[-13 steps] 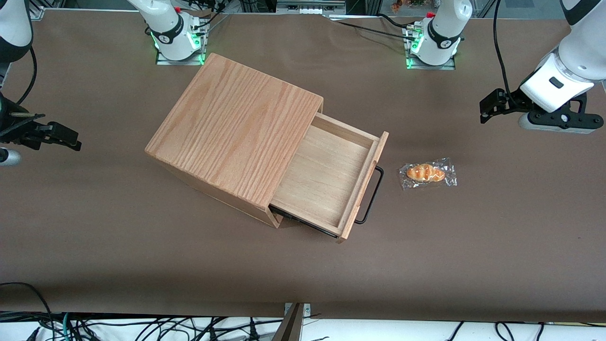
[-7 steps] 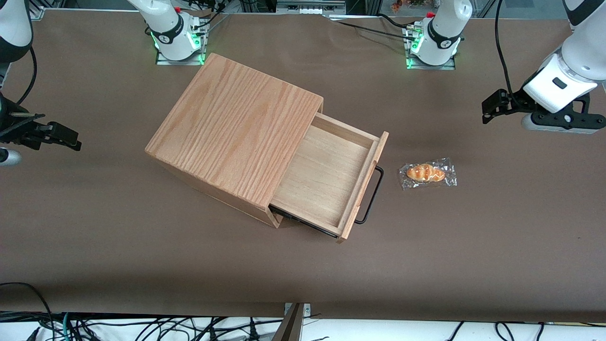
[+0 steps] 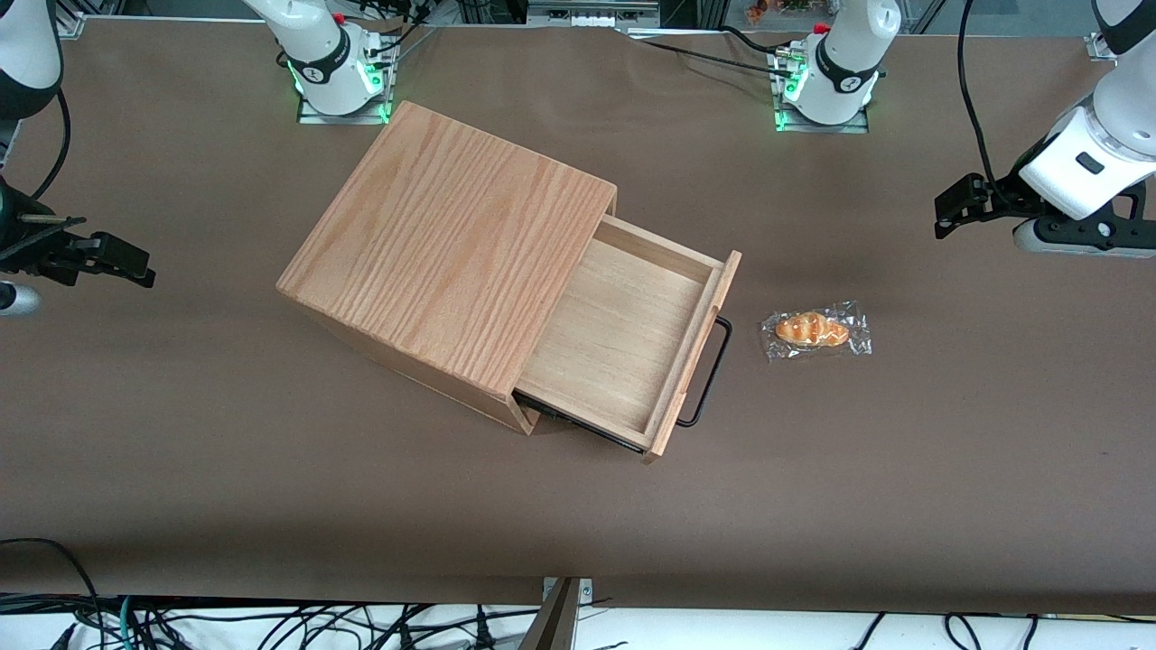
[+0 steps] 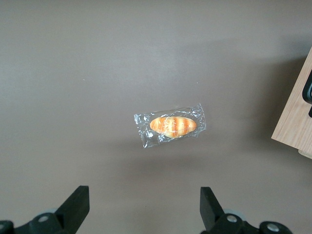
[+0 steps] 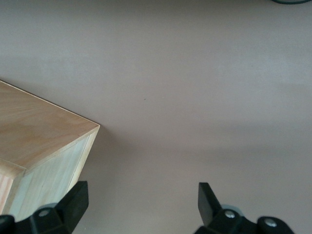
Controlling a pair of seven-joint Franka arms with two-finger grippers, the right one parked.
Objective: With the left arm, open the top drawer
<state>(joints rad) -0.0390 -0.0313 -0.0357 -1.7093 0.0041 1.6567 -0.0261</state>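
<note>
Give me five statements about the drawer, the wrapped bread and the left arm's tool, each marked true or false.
1. The top drawer is pulled out. True.
2. The tool grips the handle. False: it hangs open over the table, toward the working arm's end, holding nothing.
3. The wrapped bread lies inside the drawer. False: it lies on the table in front of the drawer.
4. The drawer holds nothing. True.
5. The bread touches the handle. False: they are apart.
</note>
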